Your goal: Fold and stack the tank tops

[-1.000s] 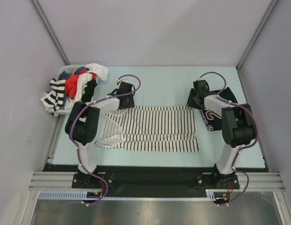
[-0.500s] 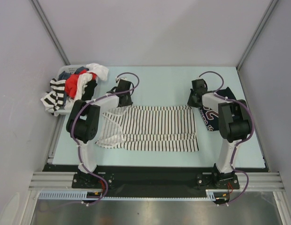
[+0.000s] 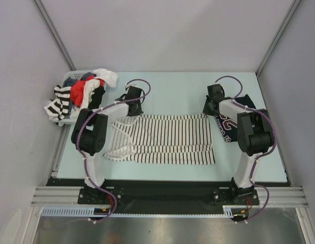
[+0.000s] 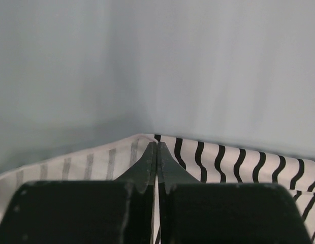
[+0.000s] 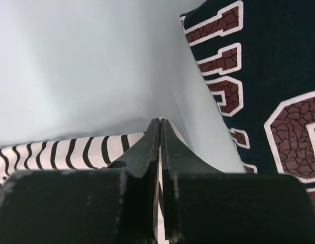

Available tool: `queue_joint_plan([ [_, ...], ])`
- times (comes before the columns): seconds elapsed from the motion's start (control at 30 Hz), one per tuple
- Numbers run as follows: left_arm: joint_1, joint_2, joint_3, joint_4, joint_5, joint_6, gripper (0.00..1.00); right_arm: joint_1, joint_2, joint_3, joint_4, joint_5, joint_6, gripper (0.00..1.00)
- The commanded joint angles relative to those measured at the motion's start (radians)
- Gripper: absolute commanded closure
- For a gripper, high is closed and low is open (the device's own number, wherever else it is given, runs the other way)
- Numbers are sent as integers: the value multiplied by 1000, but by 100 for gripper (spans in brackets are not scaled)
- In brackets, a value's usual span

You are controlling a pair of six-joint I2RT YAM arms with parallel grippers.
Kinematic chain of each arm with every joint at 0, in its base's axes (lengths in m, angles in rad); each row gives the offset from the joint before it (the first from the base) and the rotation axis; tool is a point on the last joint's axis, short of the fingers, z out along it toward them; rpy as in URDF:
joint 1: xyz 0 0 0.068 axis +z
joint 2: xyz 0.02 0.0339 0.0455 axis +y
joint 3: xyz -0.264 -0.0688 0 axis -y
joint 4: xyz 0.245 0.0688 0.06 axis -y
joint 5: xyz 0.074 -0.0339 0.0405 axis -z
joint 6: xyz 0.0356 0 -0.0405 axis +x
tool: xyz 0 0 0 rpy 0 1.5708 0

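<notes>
l jaws, r jaws clamping striped top point(image 3: 167, 138) far-edge corners, navy jersey point(image 5: 279, 40) just beside r corner

striped top point(image 3: 167, 140): white with thin dark stripes; spread flat across the middle of the table, its long side running left to right; straps and neck opening at the left end, slightly rumpled there.
navy jersey point(image 3: 224, 129): dark navy with cracked maroon figures edged in white; lies flat at the right, just beside the striped top's right end, partly hidden.
</notes>
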State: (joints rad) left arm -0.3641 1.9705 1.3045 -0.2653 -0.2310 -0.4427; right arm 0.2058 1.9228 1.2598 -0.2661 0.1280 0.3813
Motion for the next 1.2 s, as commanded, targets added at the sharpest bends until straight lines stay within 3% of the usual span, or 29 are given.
queue_joint_plan([
  [0.0, 4, -108, -5, -2, -14, 7, 100, 4, -96, 21, -16, 19, -9, 100],
  [0.43, -9, -321, -203, 46, 13, -24, 100, 20, -301, -181, 25, 5, 31, 100],
  [1.17, -165, -565, -502, 49, -111, -122, 100, 93, -648, -499, 1, 64, 70, 100],
])
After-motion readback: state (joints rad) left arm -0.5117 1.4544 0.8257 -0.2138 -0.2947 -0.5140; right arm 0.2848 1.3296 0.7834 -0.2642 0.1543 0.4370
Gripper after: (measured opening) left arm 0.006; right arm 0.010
